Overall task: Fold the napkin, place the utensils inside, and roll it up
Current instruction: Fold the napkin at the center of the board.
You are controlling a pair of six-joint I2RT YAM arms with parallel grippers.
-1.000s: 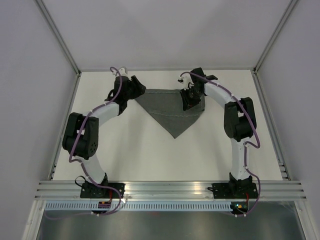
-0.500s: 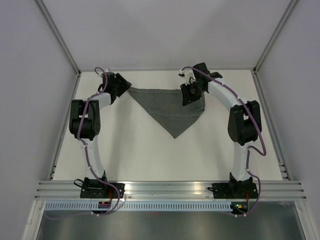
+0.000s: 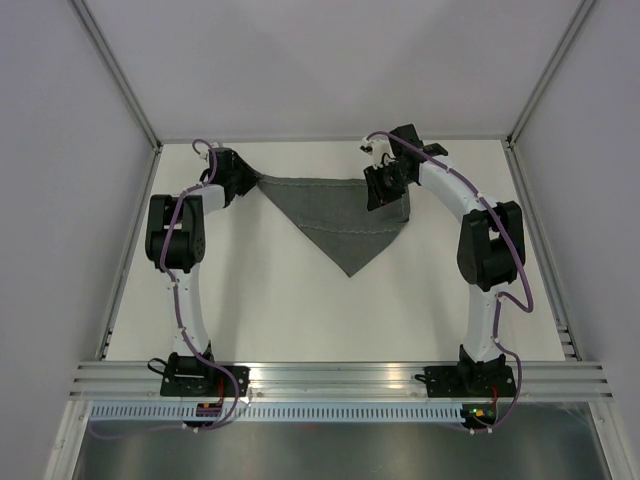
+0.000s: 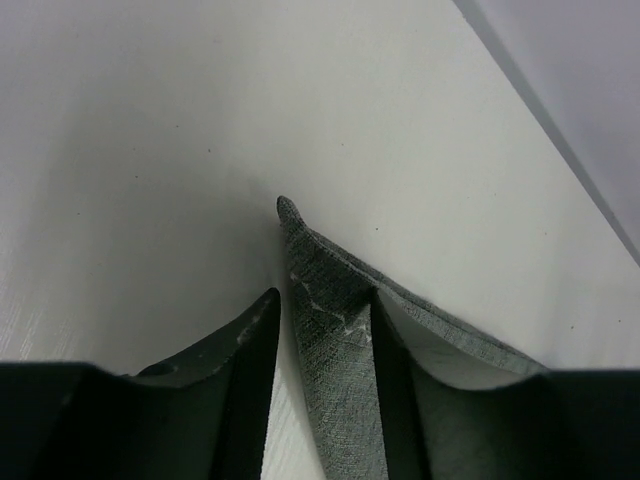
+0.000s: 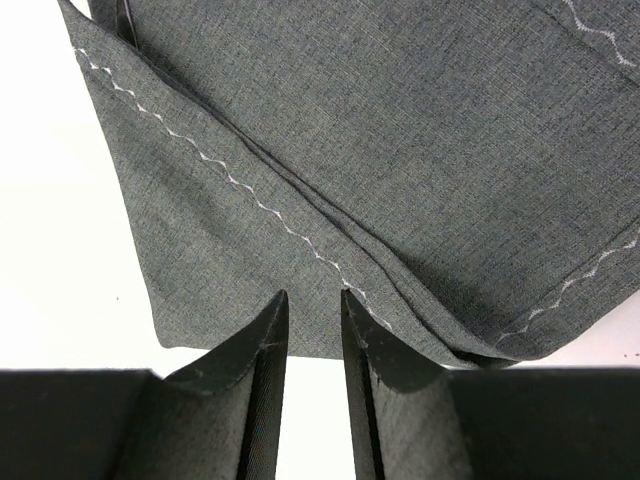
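Note:
The dark grey napkin (image 3: 345, 215) lies folded into a triangle at the back of the table, its point toward the arms. My left gripper (image 3: 245, 180) is at its left corner. In the left wrist view the corner (image 4: 310, 250) stands between the fingers of the left gripper (image 4: 323, 296), against the right finger, with a strip of bare table beside the left one. My right gripper (image 3: 383, 195) hovers over the napkin's right part. In the right wrist view the fingers of the right gripper (image 5: 314, 292) stand slightly apart and empty, over the layered, stitched edge (image 5: 400, 120). The utensils are out of view.
The white table (image 3: 280, 310) is ringed by pale walls and metal posts. An aluminium rail (image 3: 340, 378) runs along the near edge by the arm bases. The napkin lies close to the back wall.
My left gripper has moved left and toward the back corner, coming down around the napkin's left corner. My right gripper has barely moved.

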